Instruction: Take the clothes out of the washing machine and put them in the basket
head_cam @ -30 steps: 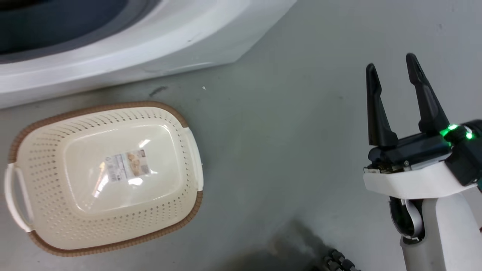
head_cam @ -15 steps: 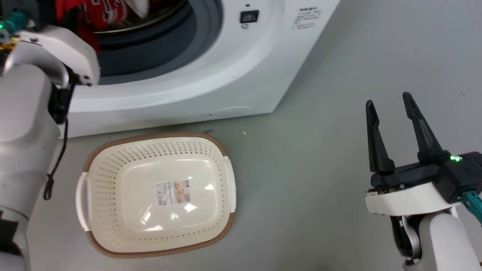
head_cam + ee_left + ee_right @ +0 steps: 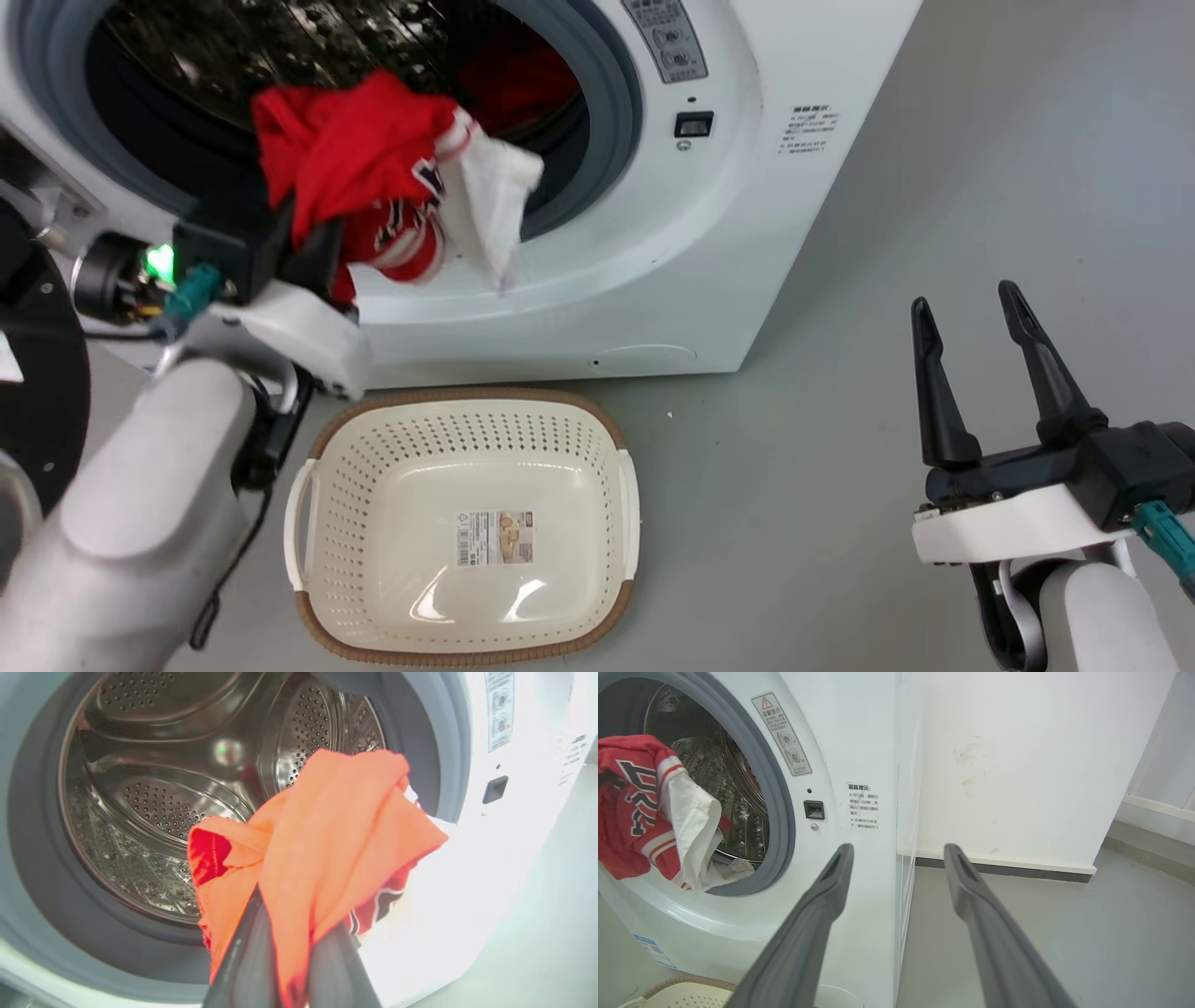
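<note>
The clothes: one red bunch with a white panel hangs across the lower porthole ring of the washing machine, pinched between the fingers of the left hand. Half a second ago the red fabric lay further inside the opening. The head camera has also tilted up since, so part of the shift is only apparent. Judgement: extraction is under way and the transfer is not done. The drum shows more red deeper in, either garment or reflection. The basket, on the floor just before the machine, holds only its label sticker. The right hand is spread, idle and well apart.
</note>
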Robot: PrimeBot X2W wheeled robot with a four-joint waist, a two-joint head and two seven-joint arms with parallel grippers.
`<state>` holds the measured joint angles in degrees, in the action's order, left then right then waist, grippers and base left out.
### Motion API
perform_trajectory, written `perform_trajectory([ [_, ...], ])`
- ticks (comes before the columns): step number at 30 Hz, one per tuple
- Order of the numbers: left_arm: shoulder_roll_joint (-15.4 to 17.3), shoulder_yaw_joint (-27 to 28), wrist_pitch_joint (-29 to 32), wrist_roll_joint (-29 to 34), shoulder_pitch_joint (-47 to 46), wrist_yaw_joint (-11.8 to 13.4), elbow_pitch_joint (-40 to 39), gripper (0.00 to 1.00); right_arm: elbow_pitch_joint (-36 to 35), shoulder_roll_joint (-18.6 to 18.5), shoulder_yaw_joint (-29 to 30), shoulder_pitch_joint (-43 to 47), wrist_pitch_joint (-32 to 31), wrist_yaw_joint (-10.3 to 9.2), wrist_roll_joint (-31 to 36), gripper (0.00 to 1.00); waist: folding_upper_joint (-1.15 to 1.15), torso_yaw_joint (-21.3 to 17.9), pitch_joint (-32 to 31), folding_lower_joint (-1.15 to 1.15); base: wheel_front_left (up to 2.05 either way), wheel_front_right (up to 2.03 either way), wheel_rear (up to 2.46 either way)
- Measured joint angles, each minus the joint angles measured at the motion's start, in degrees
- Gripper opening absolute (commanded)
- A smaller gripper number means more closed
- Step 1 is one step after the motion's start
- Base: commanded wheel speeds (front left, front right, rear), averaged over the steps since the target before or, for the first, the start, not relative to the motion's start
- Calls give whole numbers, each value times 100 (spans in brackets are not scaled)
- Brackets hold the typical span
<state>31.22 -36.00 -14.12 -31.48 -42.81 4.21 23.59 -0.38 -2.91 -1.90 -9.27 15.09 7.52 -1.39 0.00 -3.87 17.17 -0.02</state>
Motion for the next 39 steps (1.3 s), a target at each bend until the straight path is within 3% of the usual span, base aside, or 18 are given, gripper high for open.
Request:
perform_trajectory([
  [7, 207, -42, 417, -259, 868, 339, -1083, 0, 44, 0, 60, 122, 0, -1, -15, 100, 0, 116, -281, 0, 0, 0, 0],
  [15, 249, -516, 1042, -457, 1644, 266, -1165, 0, 32, 0, 12, 116, 0, 0, -42, 100, 0, 112, -252, 1, 0, 0, 0],
  [30, -584, -935, 1040, -637, 1217, -475, 1661, 0, -129, -1, -36, -239, 0, -1, -26, 100, 0, -277, 708, 2, 0, 0, 0],
  [39, -961, -936, 937, -659, 504, -706, 3305, 0, -321, -2, -81, -491, 0, 0, -68, 100, 0, -589, 1505, 2, 0, 0, 0],
])
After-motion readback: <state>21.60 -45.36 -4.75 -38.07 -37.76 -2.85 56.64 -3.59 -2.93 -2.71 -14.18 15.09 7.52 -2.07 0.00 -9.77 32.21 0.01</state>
